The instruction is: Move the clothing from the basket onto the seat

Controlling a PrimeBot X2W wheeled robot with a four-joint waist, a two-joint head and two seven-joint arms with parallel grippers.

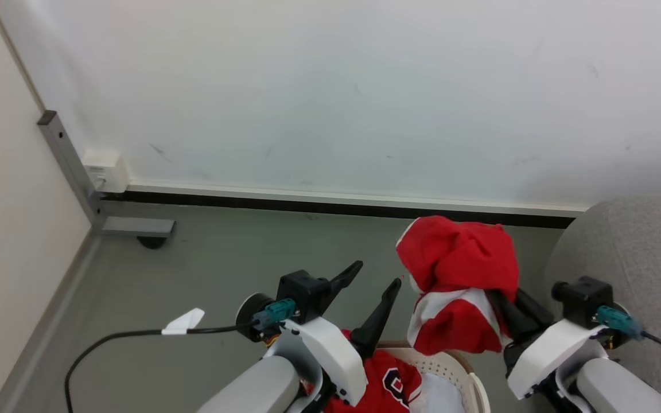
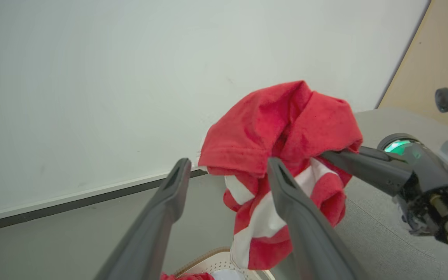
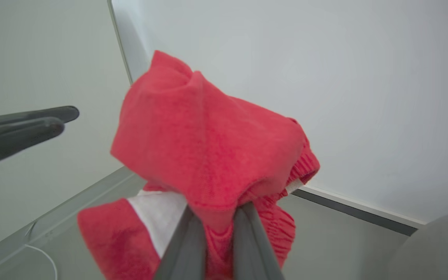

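Right tool point(image 3: 218, 217): fingers drawn almost together, pinching a fold of the red garment point(image 1: 457, 258) with only cloth between them
Left tool point(image 1: 375, 275): fingers spread wide with nothing between them, raised over the basket point(image 1: 468, 373) on its left side
Held garment: bunched and draped over the right tool's fingers, white panels showing, hanging above the basket's far right rim
Other clothing: a numbered jersey point(image 1: 388, 384) lies inside the basket on the white lining point(image 1: 439, 398)
Sofa point(image 1: 640, 252): stands just to the right of the basket, beyond the right arm
Key relation: from the basket, the sofa lies the same way as the right arm, so that arm is the nearer one and probably needs only a sideways carry to the right; the cloth's long axis runs downward from the pinch
Head view adds: the jersey's dark number and how the sofa stands beside the basket
Left wrist view adds: the right tool's fingers entering the bundle from the sofa side, and the lowest flap hanging near the basket's rim; whether it clears the rim I cannot tell
Right wrist view adds: the pinch itself and a gathered elastic edge, which suggests shorts
Progress: judged partway, one piece lifted and one yet to go
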